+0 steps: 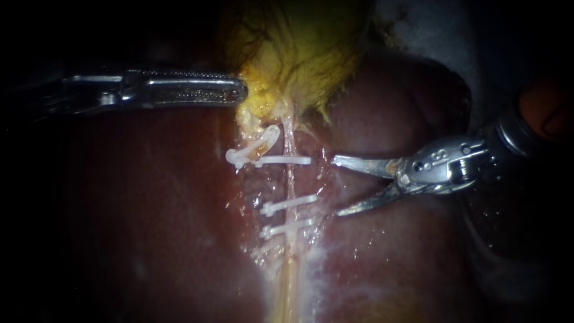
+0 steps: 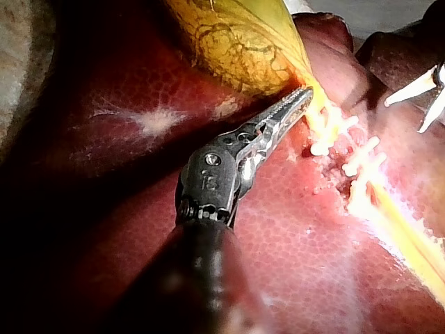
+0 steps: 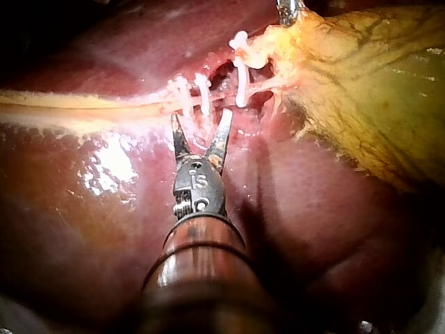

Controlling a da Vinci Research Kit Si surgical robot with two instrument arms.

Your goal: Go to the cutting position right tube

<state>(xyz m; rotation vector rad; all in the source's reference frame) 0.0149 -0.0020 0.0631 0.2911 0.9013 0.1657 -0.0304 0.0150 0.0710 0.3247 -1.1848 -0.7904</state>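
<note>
On the dark red liver, the yellow gallbladder is pinched at its edge by my left instrument, its shaft lost in shadow, while my right instrument holds its jaws wide open on nothing, just beside the thin tube with its white clips.

The left instrument reaches in from the left, its shaft lying nearly level, and its two long toothed jaws are pressed together along their whole length, pointing right. The right instrument comes in from the right, its wrist bent so the tip faces left. Its two thin pointed jaws are spread wide in a V with a clear gap between them
</note>
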